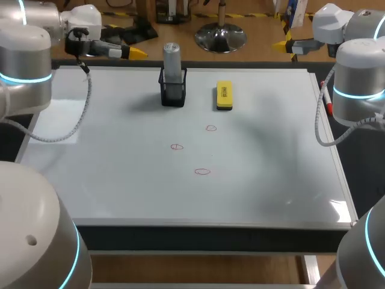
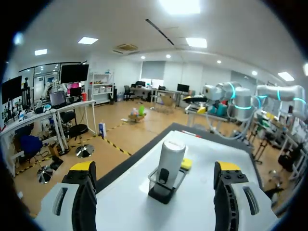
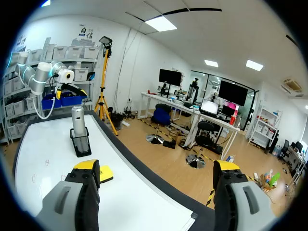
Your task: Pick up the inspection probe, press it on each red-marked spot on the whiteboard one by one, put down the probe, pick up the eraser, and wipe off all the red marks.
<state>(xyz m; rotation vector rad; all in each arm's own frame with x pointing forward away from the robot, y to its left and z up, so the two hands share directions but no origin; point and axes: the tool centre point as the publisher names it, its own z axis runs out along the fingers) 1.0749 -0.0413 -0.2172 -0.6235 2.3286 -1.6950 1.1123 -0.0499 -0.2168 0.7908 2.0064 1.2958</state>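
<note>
On the table a whiteboard (image 1: 108, 180) was laid flat, and three small spots were drawn in red near its middle: the far mark (image 1: 210, 127) closest to the eraser, the left mark (image 1: 176, 146) a little nearer, and the near mark (image 1: 203, 171) towards the front edge. The inspection probe (image 1: 172, 60), a grey cylinder, was stood upright in a black holder (image 1: 173, 95) at the far side of the board. The yellow eraser (image 1: 224, 95) was laid near the holder, on its right.

Nothing was held by either arm. The left gripper (image 1: 136, 53) was placed at the far left corner with its fingers spread wide. In the left wrist view the probe was seen straight ahead, in line with the gap. The right gripper (image 1: 284, 43) was placed at the far right, also wide and with nothing in it.

Picking up the probe was judged to be the step in hand. It would best be gripped on its bare upper part, above the holder's rim, and lifted straight up, so that the holder is not dragged or tipped. The eraser should not be touched on the way.
</note>
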